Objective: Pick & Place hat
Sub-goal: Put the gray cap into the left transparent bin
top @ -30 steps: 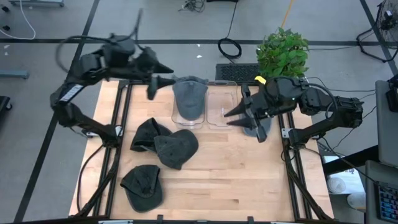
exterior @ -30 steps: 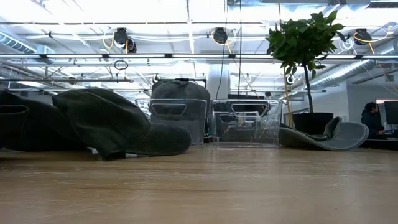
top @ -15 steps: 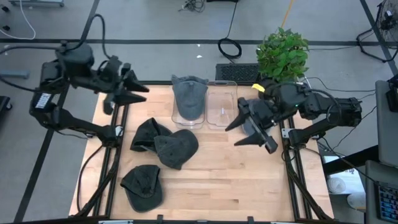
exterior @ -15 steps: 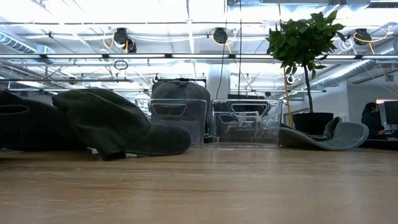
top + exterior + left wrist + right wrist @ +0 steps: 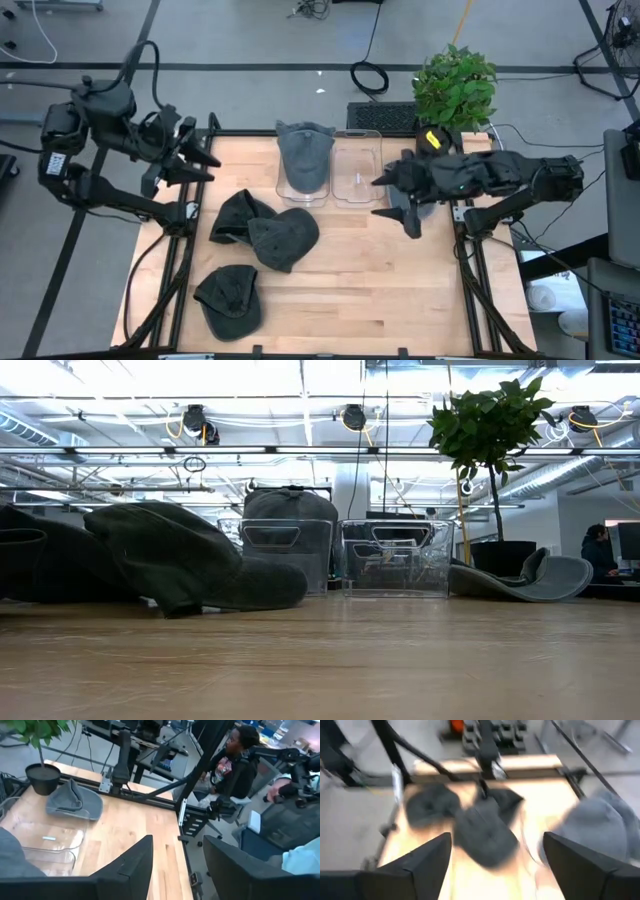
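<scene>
Since a second ago the left gripper (image 5: 200, 165) has been retreating off the counter (image 5: 350, 290), jaws apart; right gripper (image 5: 395, 200), jaws apart, is coming down towards the hat (image 5: 415, 207) beneath them.

The high view looks straight down over the whole table (image 5: 340, 290); the low view looks level across it, sharing the clear bins (image 5: 395, 558).
</scene>
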Motion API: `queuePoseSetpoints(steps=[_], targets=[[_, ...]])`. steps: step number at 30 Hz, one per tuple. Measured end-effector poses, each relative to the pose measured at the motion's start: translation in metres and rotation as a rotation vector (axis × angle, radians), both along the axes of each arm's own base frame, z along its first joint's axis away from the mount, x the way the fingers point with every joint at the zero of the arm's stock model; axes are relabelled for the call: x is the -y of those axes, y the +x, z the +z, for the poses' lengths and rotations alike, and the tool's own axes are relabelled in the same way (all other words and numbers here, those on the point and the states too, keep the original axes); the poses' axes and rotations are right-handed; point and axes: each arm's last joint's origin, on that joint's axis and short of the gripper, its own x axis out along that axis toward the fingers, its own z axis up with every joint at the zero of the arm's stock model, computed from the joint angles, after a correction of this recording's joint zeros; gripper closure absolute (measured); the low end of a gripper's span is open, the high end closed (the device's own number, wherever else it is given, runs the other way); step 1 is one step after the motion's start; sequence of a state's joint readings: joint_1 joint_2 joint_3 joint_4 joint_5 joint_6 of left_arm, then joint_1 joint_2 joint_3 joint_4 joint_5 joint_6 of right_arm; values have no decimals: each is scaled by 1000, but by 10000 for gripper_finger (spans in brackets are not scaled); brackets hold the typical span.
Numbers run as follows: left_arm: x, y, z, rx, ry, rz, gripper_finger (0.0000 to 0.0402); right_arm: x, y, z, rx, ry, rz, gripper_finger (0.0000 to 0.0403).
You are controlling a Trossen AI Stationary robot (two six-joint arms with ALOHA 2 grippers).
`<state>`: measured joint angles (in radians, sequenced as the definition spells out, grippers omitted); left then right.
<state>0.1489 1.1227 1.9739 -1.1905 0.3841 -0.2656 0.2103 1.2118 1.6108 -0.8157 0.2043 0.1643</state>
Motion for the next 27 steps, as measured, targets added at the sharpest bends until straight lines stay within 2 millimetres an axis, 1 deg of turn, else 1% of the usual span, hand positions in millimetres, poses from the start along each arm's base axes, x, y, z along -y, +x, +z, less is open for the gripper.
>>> queuePoseSetpoints(steps=[3, 7, 14, 20, 21, 24, 27], targets=[[1, 1, 0, 0, -5, -11, 227, -3, -4, -6, -69, 3, -18, 80], [2, 1, 0, -8, -31, -2, 234, -8, -12, -15, -182, 5, -19, 74], [1, 1, 0, -30, -116, 51, 235, -10, -37, -36, -493, -18, -47, 77], [1, 2, 0, -36, -138, 59, 230, -7, -56, -46, -731, 21, -35, 77], [1, 2, 0, -36, -137, 59, 229, -7, -58, -46, -751, 21, -38, 77], [1, 2, 0, -36, -137, 72, 229, -7, -58, -45, -727, 15, -24, 78], [0, 2, 0, -36, -138, 78, 229, -7, -55, -48, -752, -27, -18, 78]])
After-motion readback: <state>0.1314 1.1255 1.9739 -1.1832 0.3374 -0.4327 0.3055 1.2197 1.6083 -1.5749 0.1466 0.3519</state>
